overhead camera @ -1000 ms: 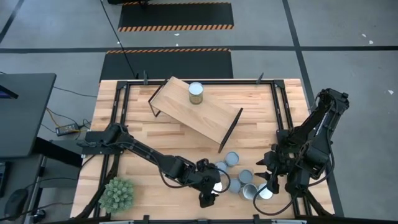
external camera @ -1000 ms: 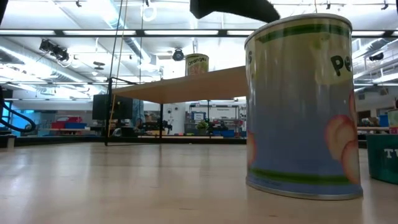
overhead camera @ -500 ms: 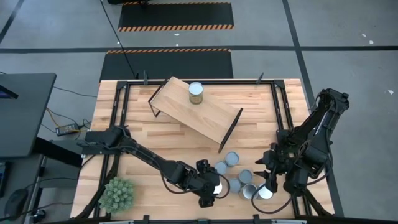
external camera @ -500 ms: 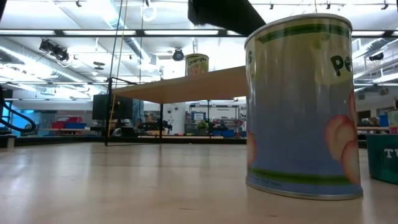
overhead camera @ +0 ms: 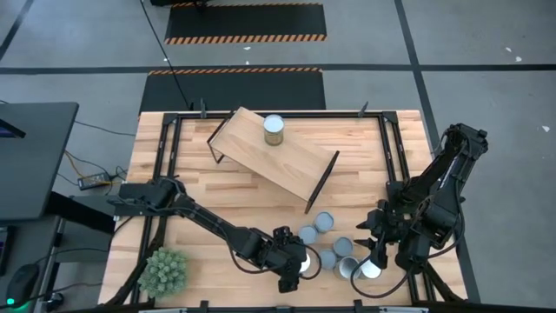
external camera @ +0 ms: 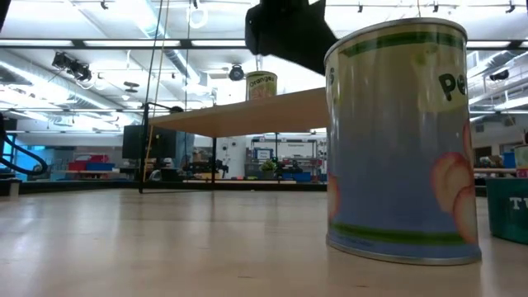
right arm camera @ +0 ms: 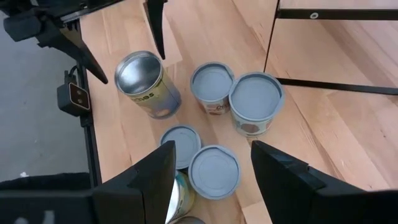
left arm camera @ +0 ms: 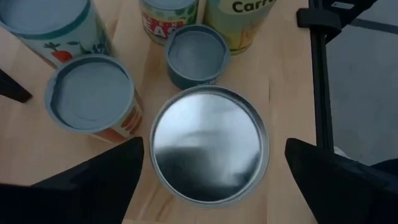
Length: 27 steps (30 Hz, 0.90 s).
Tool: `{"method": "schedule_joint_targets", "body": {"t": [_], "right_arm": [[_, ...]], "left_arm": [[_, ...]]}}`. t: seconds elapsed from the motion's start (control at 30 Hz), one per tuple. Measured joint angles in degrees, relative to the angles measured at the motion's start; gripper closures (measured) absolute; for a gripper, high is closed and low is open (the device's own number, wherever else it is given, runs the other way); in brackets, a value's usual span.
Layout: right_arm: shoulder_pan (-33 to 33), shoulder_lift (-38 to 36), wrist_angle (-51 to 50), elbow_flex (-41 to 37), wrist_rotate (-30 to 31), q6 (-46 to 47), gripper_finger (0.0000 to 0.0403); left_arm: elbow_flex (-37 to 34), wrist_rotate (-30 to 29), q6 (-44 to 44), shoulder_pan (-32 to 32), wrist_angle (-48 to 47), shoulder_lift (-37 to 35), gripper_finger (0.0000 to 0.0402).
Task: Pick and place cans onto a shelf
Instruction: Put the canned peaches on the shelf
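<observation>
With my left gripper (left arm camera: 208, 158) spread wide directly over the silver-topped can (left arm camera: 209, 144) at the near edge of the table, I'd drop straight down, keeping both fingers clear of the blue-lidded neighbours just beside it. I'd close only once the fingers sit well down the can's sides. My right gripper (right arm camera: 211, 177) waits half-open and empty above the cluster, and one can (overhead camera: 274, 130) already stands on the shelf (overhead camera: 295, 165).

1. High view looks straight down on the whole table (overhead camera: 217, 187).
2. Low view sits at tabletop level, very near one can (external camera: 402, 140).
3. Both wrist views look down closely on the same can cluster (right arm camera: 211, 118).
</observation>
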Motion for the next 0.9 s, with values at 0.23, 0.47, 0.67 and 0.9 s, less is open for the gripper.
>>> {"method": "schedule_joint_targets", "body": {"t": [0.23, 0.47, 0.67, 0.9], "right_arm": [[0.0, 0.0, 0.13, 0.0, -0.25, 0.01, 0.0186], [0.0, 0.0, 0.3, 0.0, -0.29, 0.02, 0.0186], [0.0, 0.02, 0.37, 0.0, -0.35, 0.03, 0.0186], [0.0, 0.02, 0.37, 0.0, -0.34, 0.04, 0.0186]], "left_arm": [[0.02, -0.7, 1.63, -0.37, -0.09, -0.06, 0.0006], [0.02, -1.37, 1.6, -0.3, 0.42, 1.35, 0.0006], [0.0, -2.02, 1.16, -0.55, -0.04, 2.17, 0.0006], [0.05, -2.37, -0.61, -0.09, 1.04, 4.01, 0.0006]]}}
